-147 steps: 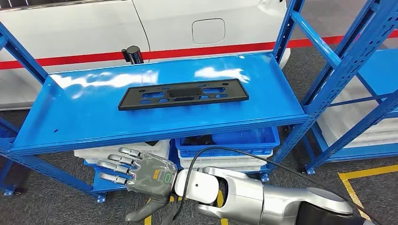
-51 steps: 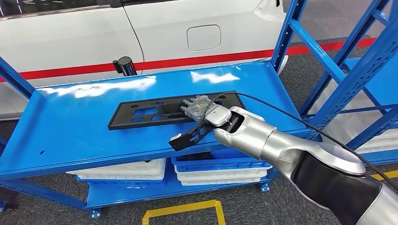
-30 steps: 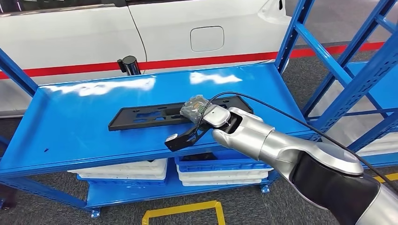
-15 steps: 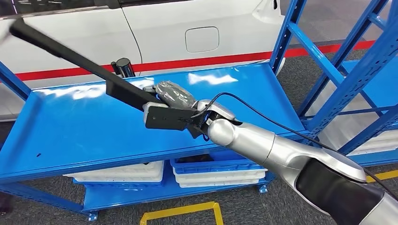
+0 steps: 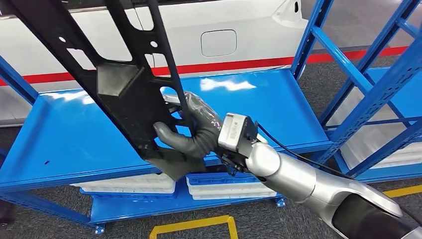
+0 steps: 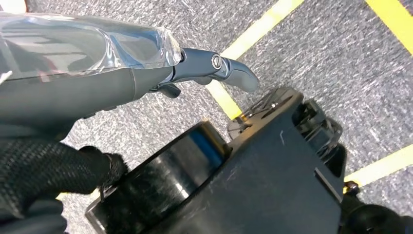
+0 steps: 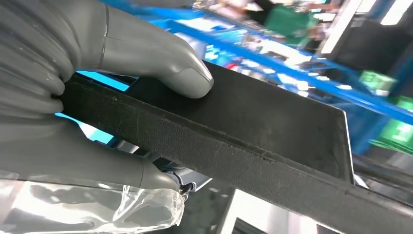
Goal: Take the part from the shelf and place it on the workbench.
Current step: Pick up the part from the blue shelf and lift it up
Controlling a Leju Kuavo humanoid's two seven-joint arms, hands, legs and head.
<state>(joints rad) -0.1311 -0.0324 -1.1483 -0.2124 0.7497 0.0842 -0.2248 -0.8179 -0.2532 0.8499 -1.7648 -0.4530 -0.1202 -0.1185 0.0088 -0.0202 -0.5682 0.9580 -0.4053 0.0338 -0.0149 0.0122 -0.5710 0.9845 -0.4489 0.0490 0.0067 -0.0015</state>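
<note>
- Part (image 5: 124,89), a long black plastic panel with cut-out openings, stood steeply tilted in our head view, lifted clear of the blue shelf (image 5: 278,99) and running up past the top left of the picture.
- Our right hand (image 5: 191,132) held the part near its lower end, thumb on one face and fingers wrapped round the other.
- From the right wrist we saw the grey thumb (image 7: 160,58) pressed flat on the part's dark face, with its thick edge crossing the picture.
- Our left hand (image 6: 214,73) hung over grey floor (image 6: 311,53) with yellow lines; we could not tell how its fingers lay.
- Behind the shelf stood a white car (image 5: 239,30) with a red stripe.
- White and blue bins (image 5: 229,186) sat stacked on the shelf's lower level.
</note>
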